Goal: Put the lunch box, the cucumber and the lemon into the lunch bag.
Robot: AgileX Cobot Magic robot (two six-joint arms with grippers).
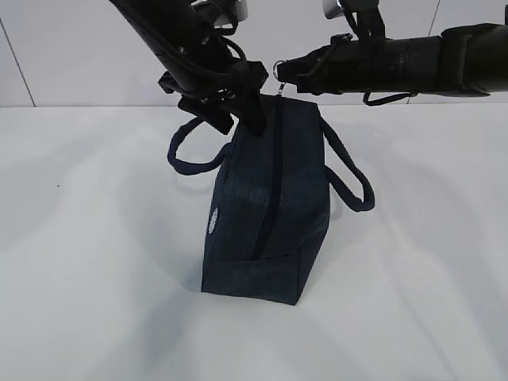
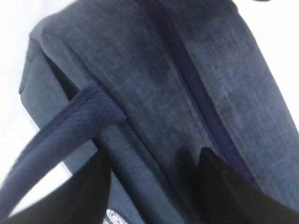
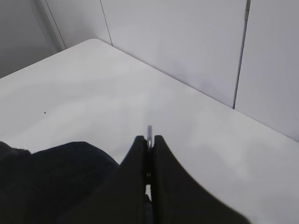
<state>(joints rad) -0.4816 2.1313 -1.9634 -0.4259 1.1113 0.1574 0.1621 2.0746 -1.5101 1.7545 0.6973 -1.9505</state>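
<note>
The dark navy lunch bag [image 1: 262,230] stands on one end on the white table, its zipper [image 1: 274,175] running down the side that faces the camera. My left gripper [image 1: 238,119] is at the bag's top left. In the left wrist view [image 2: 156,186] its fingers [image 2: 93,186] are still open, closing around a fold of the bag's fabric [image 2: 154,84]. My right gripper [image 1: 284,70] is shut on the silver ring pull [image 3: 149,132] at the bag's top end. The lunch box, the cucumber and the lemon are out of view.
The bag's two loop handles hang out to the left [image 1: 186,155] and to the right [image 1: 353,178]. The white table [image 1: 95,278] ends at a white panelled wall [image 3: 187,42] behind the bag.
</note>
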